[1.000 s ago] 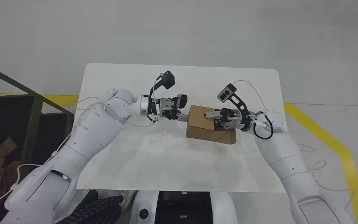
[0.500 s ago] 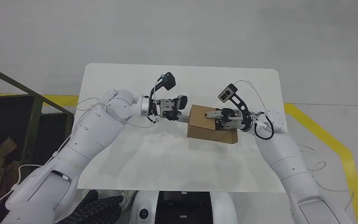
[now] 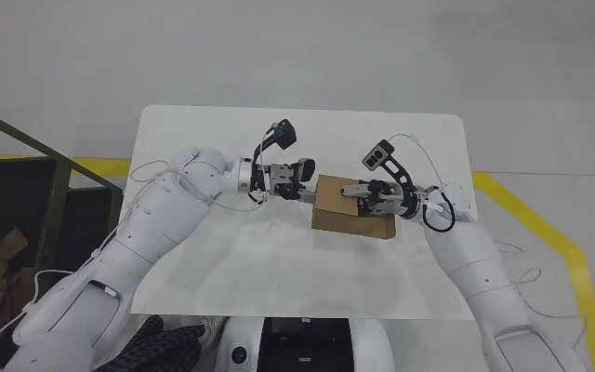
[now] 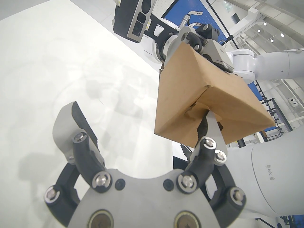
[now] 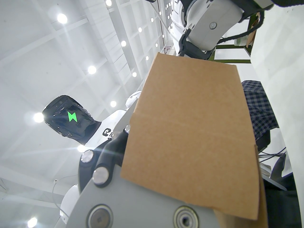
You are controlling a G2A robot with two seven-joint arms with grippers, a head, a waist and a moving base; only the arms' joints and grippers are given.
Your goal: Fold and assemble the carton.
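Observation:
A brown carton [image 3: 349, 209] is held up in the air over mid-table, tilted, between both arms. My left gripper [image 3: 305, 183] is at its left end and open. In the left wrist view one finger [image 4: 211, 125] pokes into the crumpled end flaps of the carton [image 4: 190, 88], while the other finger [image 4: 76, 119] stands apart over the table. My right gripper [image 3: 365, 193] lies along the carton's top and is shut on its upper panel; the left wrist view has it [image 4: 213, 55] at the far edge. The panel [image 5: 190, 131] hides the right fingers in the right wrist view.
The white table [image 3: 232, 270] has bare room in front of and behind the carton. A green metal frame holding cardboard scraps [image 3: 37, 195] stands off the table's left edge. Yellow floor tape [image 3: 530, 223] runs to the right.
My left gripper has shifted slightly right, closer to the carton's end, one finger now in the flaps. The right gripper and the carton have hardly moved.

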